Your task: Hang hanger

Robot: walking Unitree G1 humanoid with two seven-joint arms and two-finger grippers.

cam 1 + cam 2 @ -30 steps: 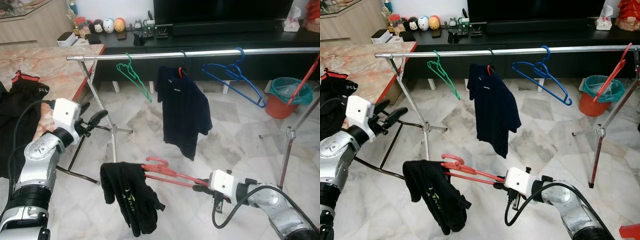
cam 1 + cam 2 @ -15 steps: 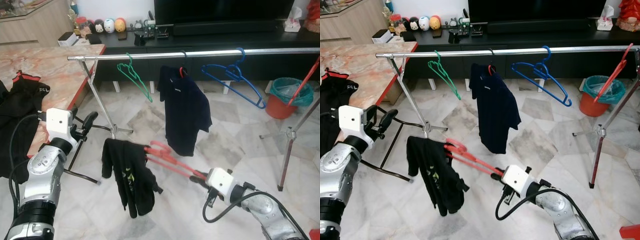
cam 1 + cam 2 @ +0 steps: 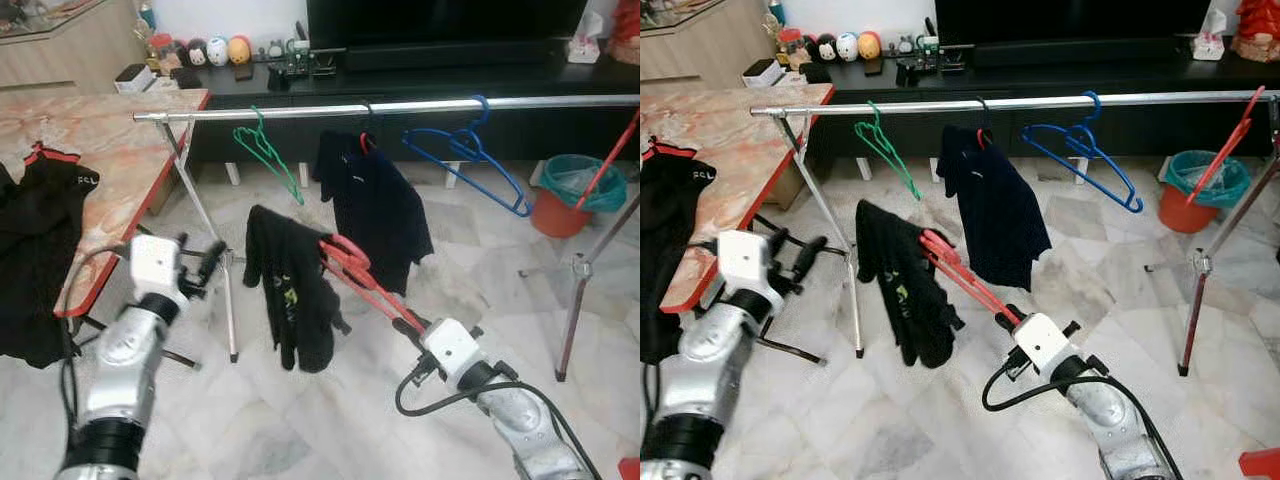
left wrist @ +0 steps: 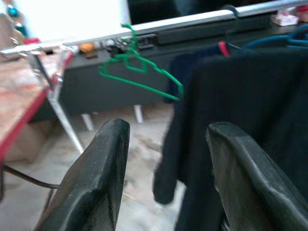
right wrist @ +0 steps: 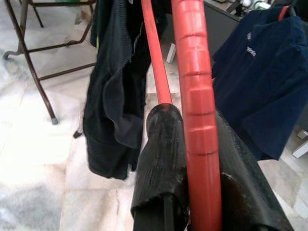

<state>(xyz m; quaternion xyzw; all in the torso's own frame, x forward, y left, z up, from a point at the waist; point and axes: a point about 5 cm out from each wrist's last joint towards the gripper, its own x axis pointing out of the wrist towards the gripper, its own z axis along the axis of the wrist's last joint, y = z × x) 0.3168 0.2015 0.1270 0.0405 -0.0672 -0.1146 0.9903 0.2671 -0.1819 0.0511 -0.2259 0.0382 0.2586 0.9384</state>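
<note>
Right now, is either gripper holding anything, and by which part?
Right gripper is shut on the red hanger, clamping one end of its arm, with a black garment draped at the other end. Left gripper is open, holding nothing.

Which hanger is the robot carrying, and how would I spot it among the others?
Find the silver rail across the room. Below it, above the marble floor, the right gripper grips the red hanger. Unlike the green hanger and blue hanger on the rail, it carries a black garment.

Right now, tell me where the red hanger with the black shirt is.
The red hanger is held up by the right gripper, below the rail, just before the navy shirt.
</note>
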